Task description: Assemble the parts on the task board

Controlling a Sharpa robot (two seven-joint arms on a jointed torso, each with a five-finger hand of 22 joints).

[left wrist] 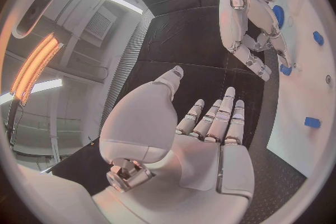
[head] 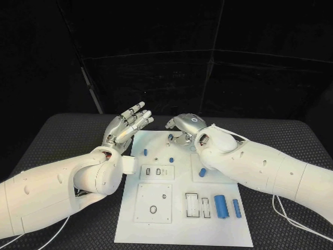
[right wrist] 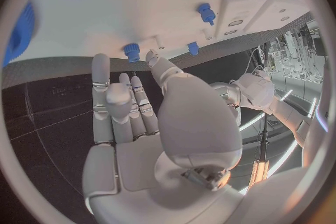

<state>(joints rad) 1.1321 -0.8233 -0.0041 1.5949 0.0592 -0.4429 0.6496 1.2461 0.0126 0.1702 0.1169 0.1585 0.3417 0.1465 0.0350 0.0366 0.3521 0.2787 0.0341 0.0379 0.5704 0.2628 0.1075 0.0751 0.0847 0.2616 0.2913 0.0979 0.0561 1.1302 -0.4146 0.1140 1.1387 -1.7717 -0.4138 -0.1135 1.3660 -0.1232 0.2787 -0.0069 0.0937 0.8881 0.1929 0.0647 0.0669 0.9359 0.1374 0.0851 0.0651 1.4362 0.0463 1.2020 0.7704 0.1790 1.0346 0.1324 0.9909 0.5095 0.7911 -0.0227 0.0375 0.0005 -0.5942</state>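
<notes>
Looking down, we see the white task board in the middle of the black table, with blue parts on it. Left hand is raised beside its far corner, fingers spread, holding nothing. Right hand hangs over its far edge, fingers apart, also holding nothing.

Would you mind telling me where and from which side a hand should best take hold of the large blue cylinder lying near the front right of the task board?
Probably around its middle, from straight above. The large blue cylinder lies flat on the task board, long axis running front to back, so fingers should close across its rounded sides. A slimmer blue part lies close on its right, leaving little room there.
</notes>
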